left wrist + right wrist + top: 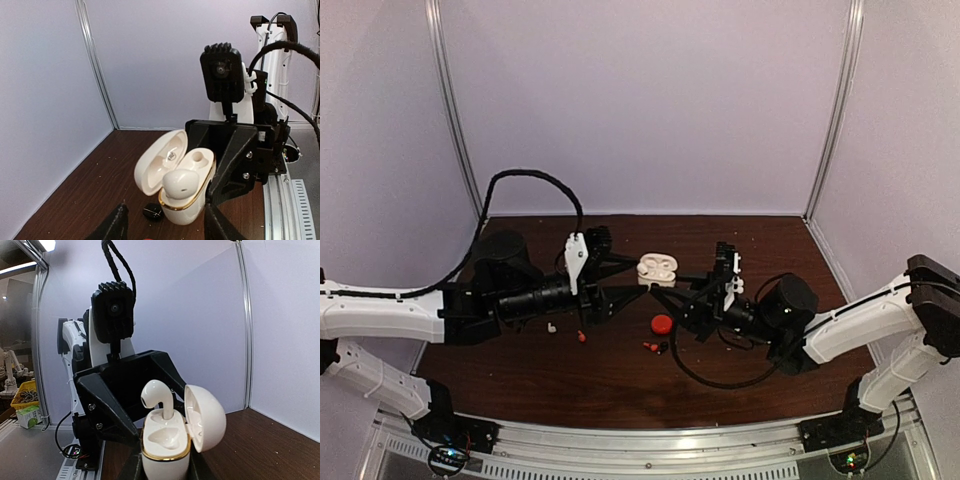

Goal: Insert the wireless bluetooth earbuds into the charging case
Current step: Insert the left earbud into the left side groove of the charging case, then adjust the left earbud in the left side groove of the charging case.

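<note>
My right gripper [670,285] [165,467] is shut on the base of a white, gold-rimmed charging case [657,268] [165,452], held up above the table with its lid [205,417] open. One white earbud [160,395] [181,182] stands with its stem in one socket and its head above the case top. The other socket [197,157] is bare. My left gripper [628,285] [164,220] faces the case, jaws apart on either side of it, touching nothing.
On the brown table lie a red case [662,323], a red earbud [582,337], a small white earbud [551,327] and a red and black pair [655,346]. Pale walls enclose the table on three sides.
</note>
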Controlling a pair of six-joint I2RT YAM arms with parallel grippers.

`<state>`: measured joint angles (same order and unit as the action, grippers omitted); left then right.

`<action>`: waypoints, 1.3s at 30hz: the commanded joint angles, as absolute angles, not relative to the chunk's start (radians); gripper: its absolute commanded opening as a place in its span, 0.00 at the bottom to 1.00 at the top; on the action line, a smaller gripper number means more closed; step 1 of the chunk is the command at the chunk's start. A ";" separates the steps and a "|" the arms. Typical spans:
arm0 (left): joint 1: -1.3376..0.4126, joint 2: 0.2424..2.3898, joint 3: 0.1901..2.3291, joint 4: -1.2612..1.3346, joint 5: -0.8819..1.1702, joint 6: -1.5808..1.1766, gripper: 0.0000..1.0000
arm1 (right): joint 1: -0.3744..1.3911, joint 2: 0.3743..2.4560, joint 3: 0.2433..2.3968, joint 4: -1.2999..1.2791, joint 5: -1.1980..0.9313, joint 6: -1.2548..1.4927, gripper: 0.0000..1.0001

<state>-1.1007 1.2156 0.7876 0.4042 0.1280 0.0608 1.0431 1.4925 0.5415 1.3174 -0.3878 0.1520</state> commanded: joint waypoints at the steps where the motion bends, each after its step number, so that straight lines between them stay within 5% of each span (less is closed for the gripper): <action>1: -1.098 1.163 0.761 0.395 0.101 0.044 0.57 | 1.046 1.464 0.532 1.355 -0.398 0.137 0.00; 16: -1.069 1.082 0.837 0.199 0.185 -0.138 0.76 | 1.045 1.433 0.484 1.302 -0.441 0.145 0.00; 39: -1.041 1.214 0.942 0.178 0.355 -0.214 0.77 | 1.045 1.425 0.483 1.243 -0.489 0.079 0.00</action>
